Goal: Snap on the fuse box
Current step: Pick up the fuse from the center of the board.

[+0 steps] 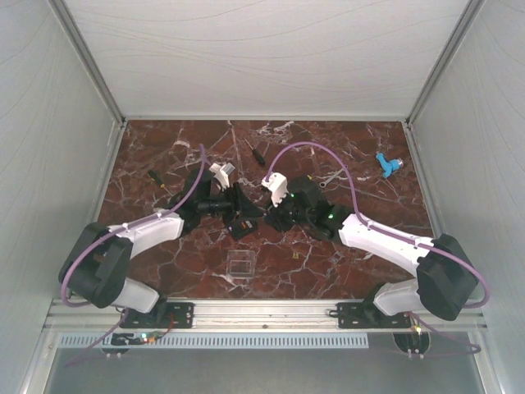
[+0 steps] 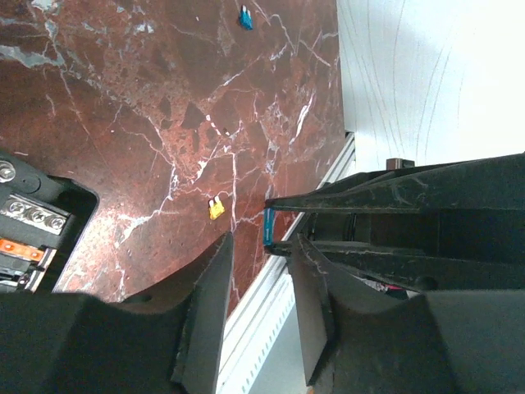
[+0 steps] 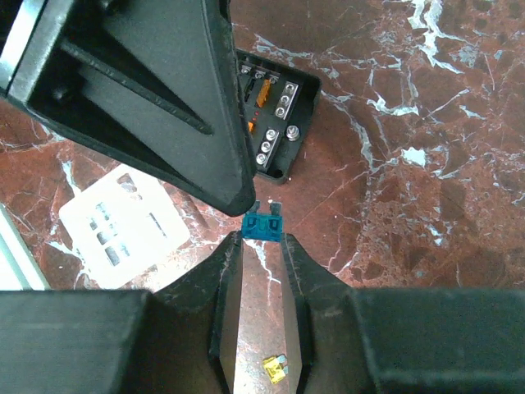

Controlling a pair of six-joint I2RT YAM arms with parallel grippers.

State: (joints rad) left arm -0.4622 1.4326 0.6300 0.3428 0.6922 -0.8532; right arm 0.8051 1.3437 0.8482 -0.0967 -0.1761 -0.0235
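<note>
Right wrist view shows the right gripper [image 3: 261, 242] pinching a small translucent blue blade fuse [image 3: 262, 225] at its fingertips, seemingly offering it to the left gripper [image 2: 261, 245], whose jaws stand apart close by the fuse without gripping it. The small square black plastic fuse box [image 3: 275, 115] lies face-up mid-table, just near of both grippers. The clear square plastic lid [image 3: 123, 217] lies nearer still, presumably set aside until the fuses are in.

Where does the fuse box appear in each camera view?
Top external: fuse box centre, beneath the meeting arms.
Left wrist: lower left edge.
Right wrist: top centre.
Shared landmark: blue fuse in the right pincer, both wrist views.
</note>
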